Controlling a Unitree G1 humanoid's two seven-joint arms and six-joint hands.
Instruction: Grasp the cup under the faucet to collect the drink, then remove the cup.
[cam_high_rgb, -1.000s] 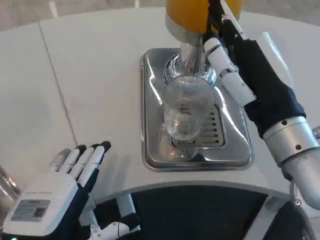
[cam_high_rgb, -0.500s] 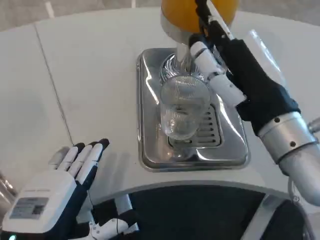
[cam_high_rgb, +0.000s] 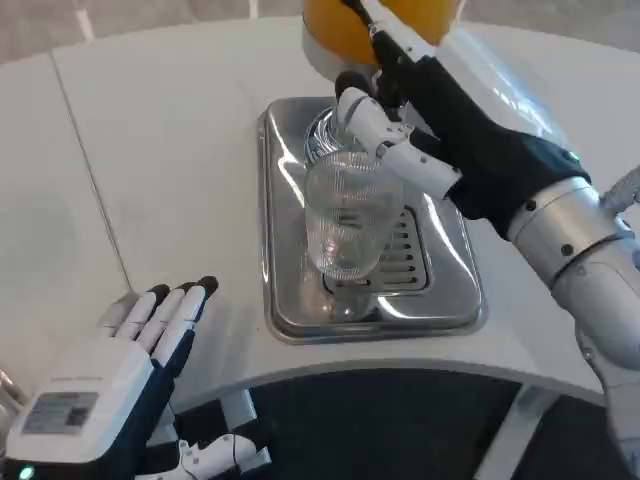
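Right hand (cam_high_rgb: 420, 110) reaches in from the right edge of my head view, its dark palm and white-and-black fingers lying against the base of the orange drink dispenser (cam_high_rgb: 375, 25), above and behind the cup; I cannot tell from here whether the fingers press a lever or grip anything, so its state stays unclear to me. Silver forearm runs off toward the lower right. Left hand (cam_high_rgb: 130, 355) lies low at the bottom left, white back up, fingers straight, held side by side and pointing toward the tray, holding nothing. Cup (cam_high_rgb: 345, 215) is clear ribbed plastic, cylindrical, standing upright on the tray under the dispenser's chrome spout column (cam_high_rgb: 325, 135); I see no coloured liquid in it, though its transparency makes that hard to judge. Drip tray (cam_high_rgb: 285, 290) is polished metal, rectangular with rounded corners and a raised rim, strongly reflective, with a slotted grille (cam_high_rgb: 405, 250) just right of the cup. Dispenser body is a rounded orange vessel cut off by the top edge. Table (cam_high_rgb: 170, 150) is white, smooth and matte, with a thin seam running diagonally across its left part and a curved front edge near me. Beyond the far table edge at top left I see a strip of grey floor (cam_high_rgb: 150, 12).
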